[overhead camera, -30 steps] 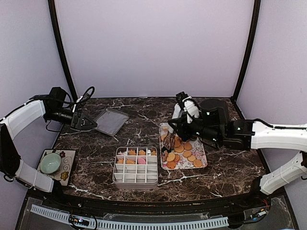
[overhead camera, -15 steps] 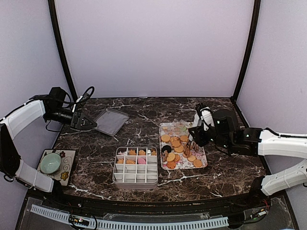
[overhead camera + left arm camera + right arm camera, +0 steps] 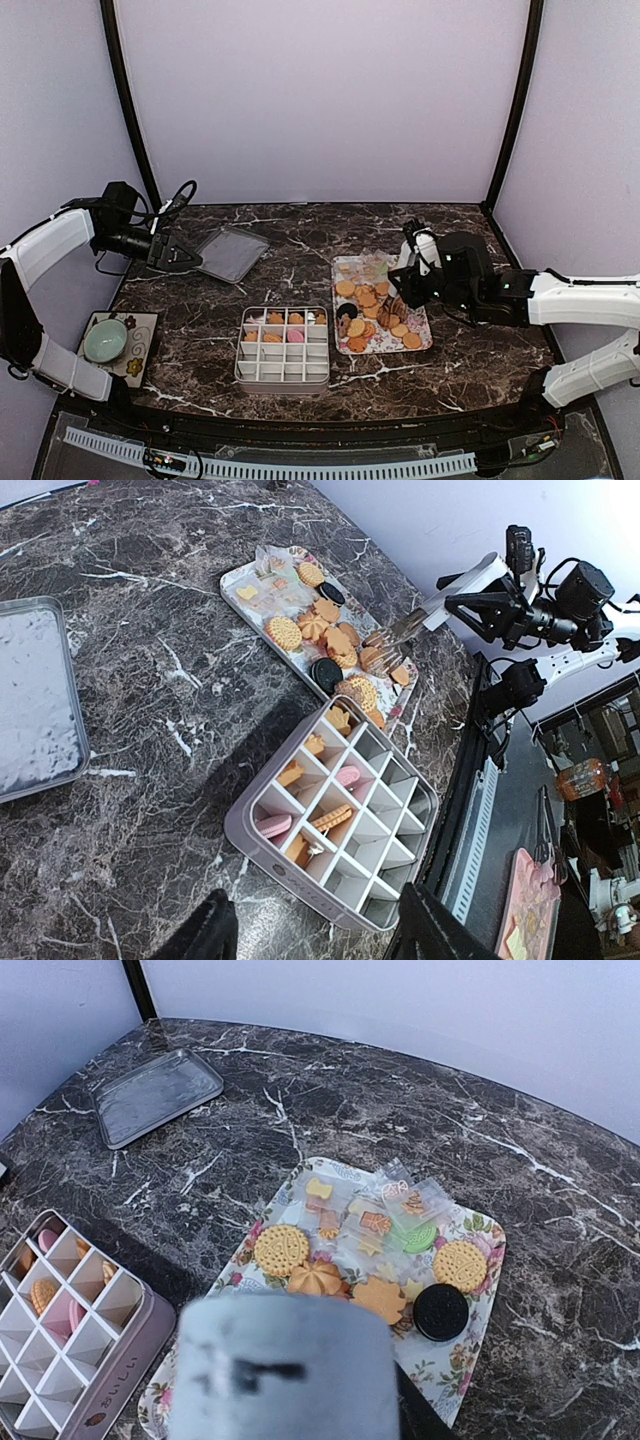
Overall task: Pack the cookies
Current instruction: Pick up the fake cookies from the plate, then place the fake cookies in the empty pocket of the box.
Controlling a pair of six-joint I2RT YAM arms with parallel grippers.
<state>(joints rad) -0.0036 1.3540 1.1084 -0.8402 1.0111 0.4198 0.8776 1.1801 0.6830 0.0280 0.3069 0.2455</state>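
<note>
Right pincer [image 3: 478,588]: clamped on metal tongs [image 3: 410,625], with tips among cookies [image 3: 335,645] at 2 o'clock from box [image 3: 300,880]. Left pincer [image 3: 325,935]: apart. Could crush or flick one if squeezed off-centre.

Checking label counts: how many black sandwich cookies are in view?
2. One black cookie at the tray's end by the wrapped sweets; the other at its end nearest the divided box. More may hide under the tongs.
</note>
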